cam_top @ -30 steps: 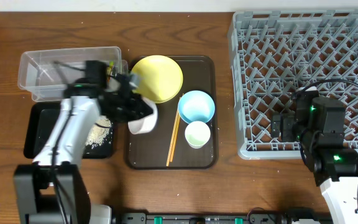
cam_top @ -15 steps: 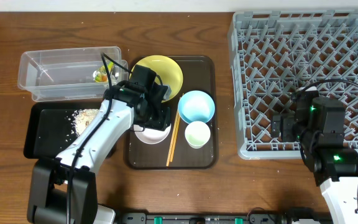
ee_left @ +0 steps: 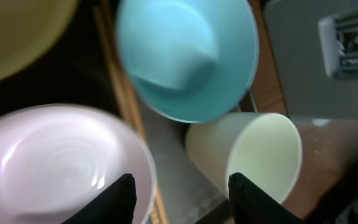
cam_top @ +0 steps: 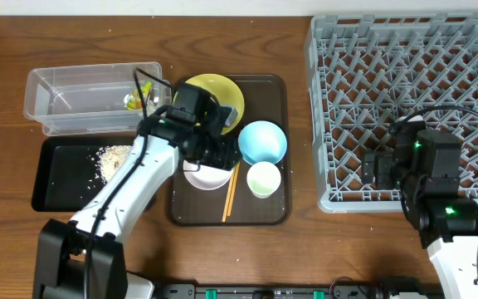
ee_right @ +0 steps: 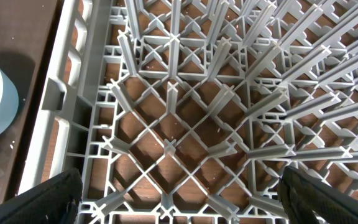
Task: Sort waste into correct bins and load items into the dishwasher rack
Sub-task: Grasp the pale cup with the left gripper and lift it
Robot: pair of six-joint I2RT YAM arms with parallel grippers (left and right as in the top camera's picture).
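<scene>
The white bowl is back on the brown serving tray, its crumbs now in the black tray beside it, and the left claw has let go, half open above it, so loading comes next, while the right claw hangs wide over the rack.

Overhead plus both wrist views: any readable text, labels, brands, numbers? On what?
No text can be read in any view.
Small crumpled green-and-orange snack wrapper in the clear rectangular plastic tub: any print is too small to read.
</scene>
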